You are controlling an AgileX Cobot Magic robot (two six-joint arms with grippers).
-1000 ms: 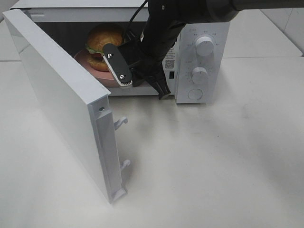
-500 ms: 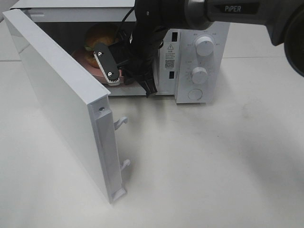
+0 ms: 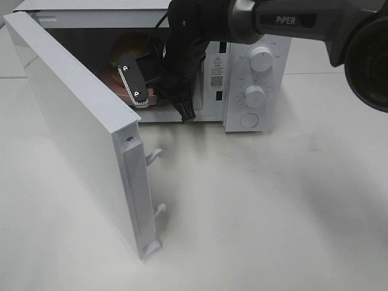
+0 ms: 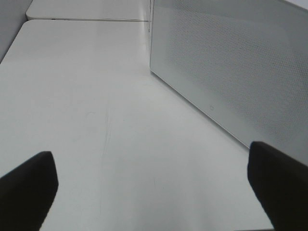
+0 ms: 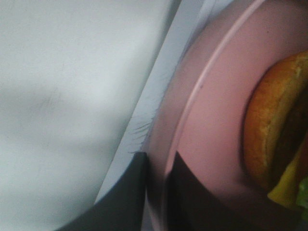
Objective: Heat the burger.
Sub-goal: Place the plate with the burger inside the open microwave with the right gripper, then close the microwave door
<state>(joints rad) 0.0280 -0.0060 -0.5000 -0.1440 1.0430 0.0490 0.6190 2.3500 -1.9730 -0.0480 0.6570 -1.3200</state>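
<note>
Standing wide open, the door (image 3: 79,121) juts from the microwave (image 3: 276,79)'s left edge toward the camera, over the white table (image 3: 273,212). Outside the microwave, on the outer side of that door, the left gripper (image 4: 154,192) faces the door's dotted panel with its fingers spread far apart and nothing between them (only the two dark tips show). On the microwave's front right sit two white knobs (image 3: 261,59), one above the other, with a round button (image 3: 249,120) beneath. The right arm (image 3: 200,24) reaches from above the microwave into its open cavity. Inside, the right gripper (image 5: 156,199) is closed on the rim of the pink plate (image 5: 216,110), one dark finger on each side of the edge. The burger (image 5: 269,130) sits on that plate inside the microwave, with its golden bun, a bit of yellow cheese and some green lettuce showing.
</note>
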